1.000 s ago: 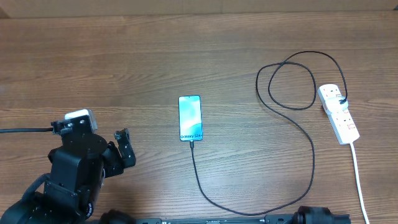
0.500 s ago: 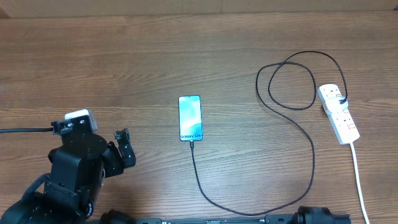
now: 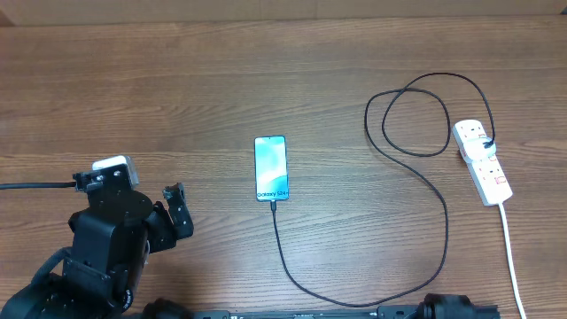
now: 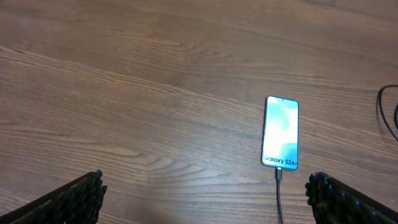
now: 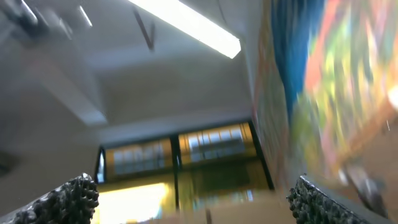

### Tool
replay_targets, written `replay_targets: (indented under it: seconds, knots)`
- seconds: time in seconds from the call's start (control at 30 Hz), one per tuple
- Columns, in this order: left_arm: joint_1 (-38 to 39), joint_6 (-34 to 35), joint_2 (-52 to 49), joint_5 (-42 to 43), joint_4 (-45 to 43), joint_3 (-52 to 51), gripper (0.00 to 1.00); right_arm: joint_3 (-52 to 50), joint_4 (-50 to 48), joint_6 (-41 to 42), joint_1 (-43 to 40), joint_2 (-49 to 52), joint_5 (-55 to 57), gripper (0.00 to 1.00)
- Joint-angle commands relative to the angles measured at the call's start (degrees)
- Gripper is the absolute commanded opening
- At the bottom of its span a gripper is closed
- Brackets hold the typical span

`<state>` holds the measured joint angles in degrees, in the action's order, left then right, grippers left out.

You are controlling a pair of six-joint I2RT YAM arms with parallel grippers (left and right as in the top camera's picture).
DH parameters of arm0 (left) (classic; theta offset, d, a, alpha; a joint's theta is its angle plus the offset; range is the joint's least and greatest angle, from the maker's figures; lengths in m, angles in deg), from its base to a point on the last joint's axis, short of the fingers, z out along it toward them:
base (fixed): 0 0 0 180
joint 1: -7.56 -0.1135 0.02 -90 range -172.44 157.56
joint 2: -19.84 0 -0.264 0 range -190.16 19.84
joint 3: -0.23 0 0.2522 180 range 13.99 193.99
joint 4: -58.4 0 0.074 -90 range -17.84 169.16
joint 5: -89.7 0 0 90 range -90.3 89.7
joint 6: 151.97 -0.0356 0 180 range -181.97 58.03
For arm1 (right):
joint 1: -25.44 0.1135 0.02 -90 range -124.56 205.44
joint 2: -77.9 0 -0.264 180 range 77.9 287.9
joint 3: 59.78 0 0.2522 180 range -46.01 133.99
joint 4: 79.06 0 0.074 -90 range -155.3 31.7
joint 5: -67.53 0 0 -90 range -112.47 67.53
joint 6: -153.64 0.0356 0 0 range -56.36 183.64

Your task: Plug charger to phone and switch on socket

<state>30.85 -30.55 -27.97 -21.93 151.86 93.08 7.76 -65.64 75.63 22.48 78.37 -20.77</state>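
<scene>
The phone [image 3: 271, 167] lies flat in the middle of the table, light blue screen up; it also shows in the left wrist view [image 4: 282, 131]. The black charger cable [image 3: 425, 186] loops from the white socket strip [image 3: 482, 161] at the right round to the phone's near end, where its plug tip [image 3: 273, 205] sits in the phone, as the left wrist view [image 4: 279, 175] shows too. My left gripper [image 4: 205, 193] is open and empty, raised over the table's front left, well left of the phone. My right gripper [image 5: 193, 199] is open, pointing up at the ceiling.
The strip's white cord [image 3: 512, 257] runs to the front right edge. The left arm's body [image 3: 102, 239] fills the front left corner. The right arm's base [image 3: 456, 308] just shows at the front edge. Bare wooden table [image 3: 177, 89] lies all around.
</scene>
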Motion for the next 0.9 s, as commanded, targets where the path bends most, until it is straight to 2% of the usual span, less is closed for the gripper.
replay_targets:
  seconds: [0.0, 0.17, 0.3, 0.53, 0.73, 0.87]
  knots:
    - [0.5, 0.5, -0.1, 0.3, -0.2, -0.2, 0.99, -6.6, 2.0, 0.2, 0.0, -0.2, -0.4, 1.00]
    - [0.5, 0.5, -0.1, 0.3, -0.2, -0.2, 1.00, -18.3, 3.5, 0.5, 0.0, -0.2, -0.5, 1.00]
    - [0.5, 0.5, -0.1, 0.3, -0.2, -0.2, 0.99, -28.0, 3.2, 6.4, 0.0, -0.2, -0.2, 1.00]
    - [0.5, 0.5, -0.1, 0.3, -0.2, -0.2, 0.99, -42.2, -1.9, 7.8, 0.0, -0.2, -0.3, 1.00]
    - [0.5, 0.5, -0.1, 0.3, -0.2, -0.2, 0.99, -48.9, -3.7, 7.8, 0.0, -0.2, -0.2, 1.00]
    - [0.5, 0.5, -0.1, 0.3, -0.2, -0.2, 1.00, -50.7, -0.9, 7.8, 0.0, -0.2, -0.2, 1.00]
